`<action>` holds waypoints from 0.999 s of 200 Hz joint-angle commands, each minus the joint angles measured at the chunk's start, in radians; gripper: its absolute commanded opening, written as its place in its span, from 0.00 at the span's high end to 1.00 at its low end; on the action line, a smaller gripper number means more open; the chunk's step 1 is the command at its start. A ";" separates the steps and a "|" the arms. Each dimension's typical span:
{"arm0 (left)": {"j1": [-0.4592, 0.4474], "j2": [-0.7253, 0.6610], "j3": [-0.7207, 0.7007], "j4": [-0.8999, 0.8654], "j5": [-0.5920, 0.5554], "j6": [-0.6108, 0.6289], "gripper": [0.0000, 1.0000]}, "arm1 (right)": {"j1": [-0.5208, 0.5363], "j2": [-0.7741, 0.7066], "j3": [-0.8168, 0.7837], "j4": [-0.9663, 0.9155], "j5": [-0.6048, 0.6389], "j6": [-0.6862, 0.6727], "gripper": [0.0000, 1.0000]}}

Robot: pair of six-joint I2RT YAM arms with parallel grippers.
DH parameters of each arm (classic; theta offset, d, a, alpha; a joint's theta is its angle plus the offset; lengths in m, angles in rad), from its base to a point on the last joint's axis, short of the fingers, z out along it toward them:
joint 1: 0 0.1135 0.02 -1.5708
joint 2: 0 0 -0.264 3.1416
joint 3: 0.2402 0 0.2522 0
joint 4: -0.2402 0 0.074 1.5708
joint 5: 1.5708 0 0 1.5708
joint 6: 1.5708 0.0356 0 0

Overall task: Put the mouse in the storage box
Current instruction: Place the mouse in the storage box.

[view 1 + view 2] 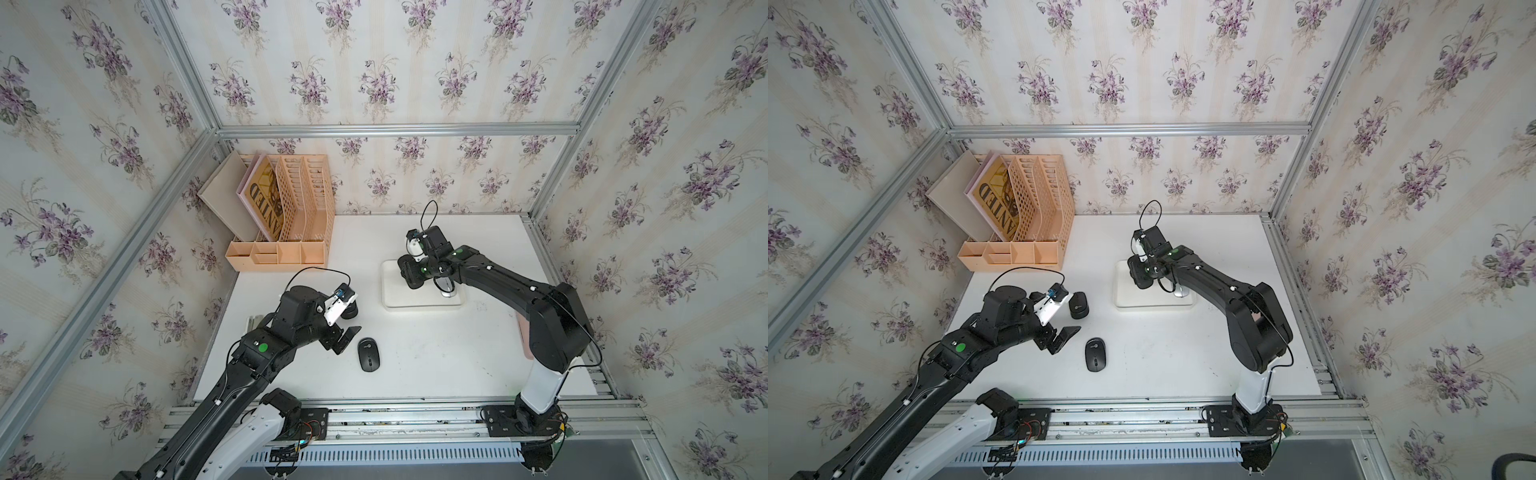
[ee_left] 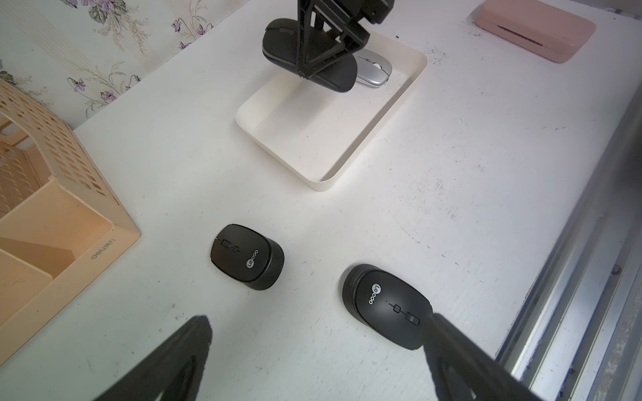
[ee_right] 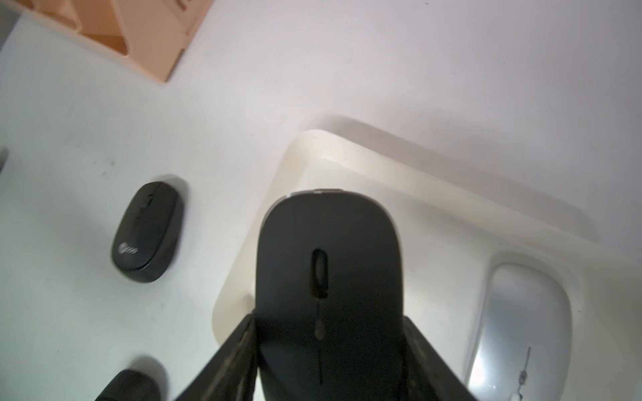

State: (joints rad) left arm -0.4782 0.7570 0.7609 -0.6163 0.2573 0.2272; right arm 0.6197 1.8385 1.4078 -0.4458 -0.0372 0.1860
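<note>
1. We see the right gripper [image 3: 330, 323] clenched on a black mouse [image 3: 326, 243], held over the storage box [image 2: 312, 139] near the middle of the table [image 1: 457, 365].
2. The left gripper [image 2: 318, 321] is released, spread wide, toward the left edge.

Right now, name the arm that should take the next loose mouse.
Left: the left gripper, open, hovers by both loose mice; the right gripper holds a black mouse over the storage box.
</note>
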 commanded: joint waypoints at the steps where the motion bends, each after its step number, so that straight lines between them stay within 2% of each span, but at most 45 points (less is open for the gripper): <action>1: 0.000 -0.002 0.008 0.010 -0.001 -0.004 0.01 | -0.007 0.051 0.003 -0.028 0.053 0.093 0.48; 42: 0.000 -0.004 0.005 0.010 0.005 -0.003 0.01 | -0.009 0.100 -0.024 -0.003 0.150 0.155 0.49; 142: 0.001 0.004 0.004 0.013 0.008 -0.005 0.01 | -0.009 0.106 -0.102 0.026 0.262 0.196 0.49; 200: 0.000 0.003 0.003 0.013 0.013 -0.003 0.01 | -0.009 0.088 -0.130 0.039 0.300 0.216 0.40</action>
State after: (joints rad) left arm -0.4782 0.7601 0.7609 -0.6159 0.2619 0.2268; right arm 0.6102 1.9316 1.2797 -0.4244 0.2302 0.3786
